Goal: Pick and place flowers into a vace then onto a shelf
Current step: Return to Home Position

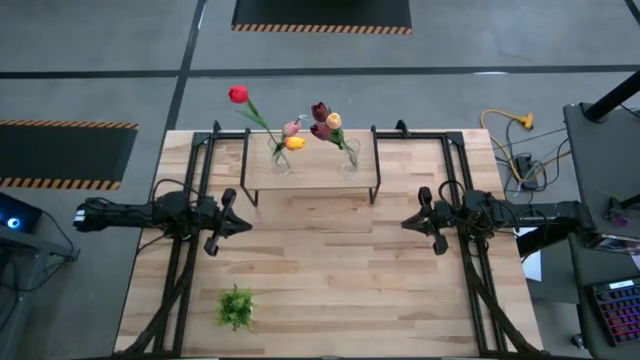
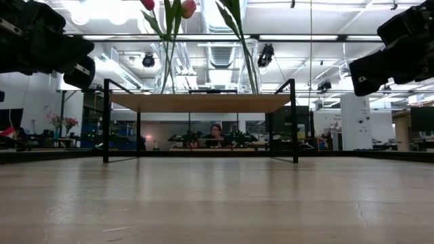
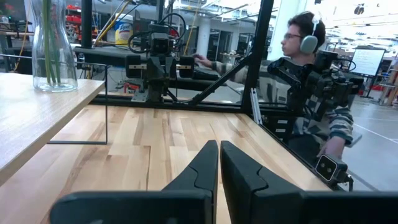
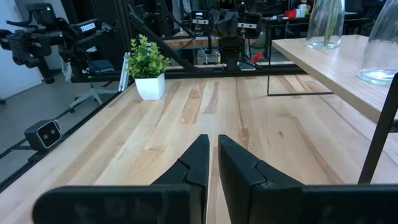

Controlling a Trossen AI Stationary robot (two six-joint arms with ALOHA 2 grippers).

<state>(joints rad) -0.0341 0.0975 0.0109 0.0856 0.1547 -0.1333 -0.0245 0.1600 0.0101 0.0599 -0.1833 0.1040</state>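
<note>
flowers (image 1: 320,112) in vases (image 1: 281,160) on shelf (image 1: 310,183) | glass likely fragile, slick; grip waist | left fingers (image 3: 199,168), right fingers (image 4: 193,162) together

Bright, even light falls from overhead onto the table (image 1: 330,290), and the shelf (image 1: 312,178) and arms throw only soft, faint shadows. From table height the ceiling lamps (image 2: 108,10) flare white. The shelf's underside and both arms turn dark against them, and the tabletop carries a pale sheen. Beyond the table's edge, the hall washes out pale around a seated person (image 3: 305,81).
</note>
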